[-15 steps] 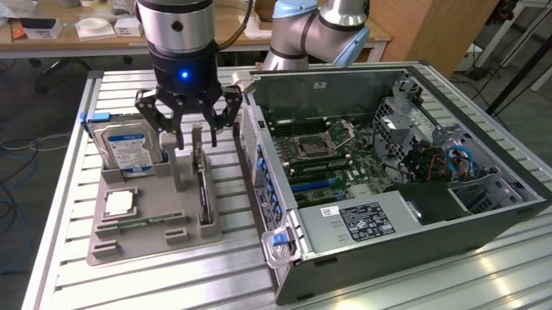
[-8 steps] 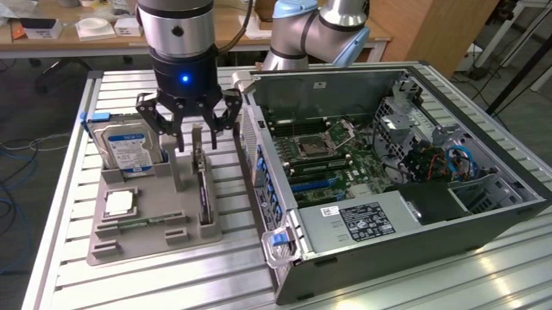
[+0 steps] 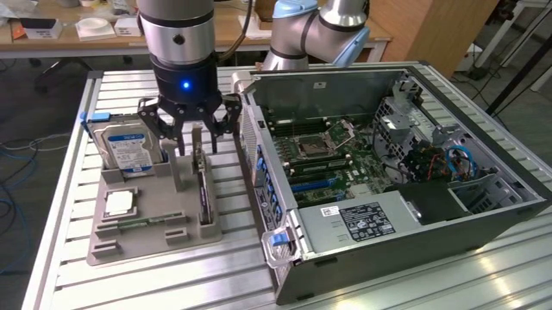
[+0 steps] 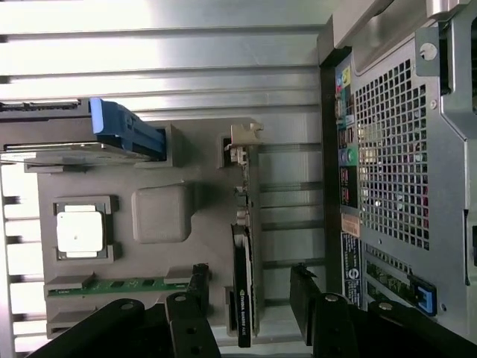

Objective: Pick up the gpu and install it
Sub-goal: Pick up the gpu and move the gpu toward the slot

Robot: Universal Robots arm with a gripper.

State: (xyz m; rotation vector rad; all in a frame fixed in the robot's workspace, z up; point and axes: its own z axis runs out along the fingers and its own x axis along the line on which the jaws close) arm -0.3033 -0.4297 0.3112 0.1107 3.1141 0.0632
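– Black fingers (image 4: 186, 321) are right up close in the wrist view. Are they holding something?

– No. The gripper (image 4: 248, 274) is wide open. One finger shows on each side of the gpu (image 4: 246, 246), with a gap on both sides. Nothing is held.

– What is on the table (image 3: 172, 278), starting from the exterior view's left?

– First comes the grey tray (image 3: 138, 244). Up at its ten o'clock corner stands the hard drive (image 3: 125, 150) with the blue and white label. At six o'clock from that lies a square silver chip (image 3: 119, 203). At six o'clock from the chip lies a thin green memory stick (image 3: 142, 223).

– And the gpu (image 3: 203, 187)?

– At three o'clock from the chip. It stands on its thin edge in a slot of the tray, with its grey metal end at twelve o'clock. The gripper (image 3: 194, 139) hangs right over it.

– What is at three o'clock from the tray?

– The big computer case (image 3: 414, 278). It is open, so you can see the board (image 3: 328, 155) inside.

– How much of the job is done?

– Hardly any, I think. The arm is lined up over the card, and that is all. The card is not grabbed, not lifted, and not in the computer yet.
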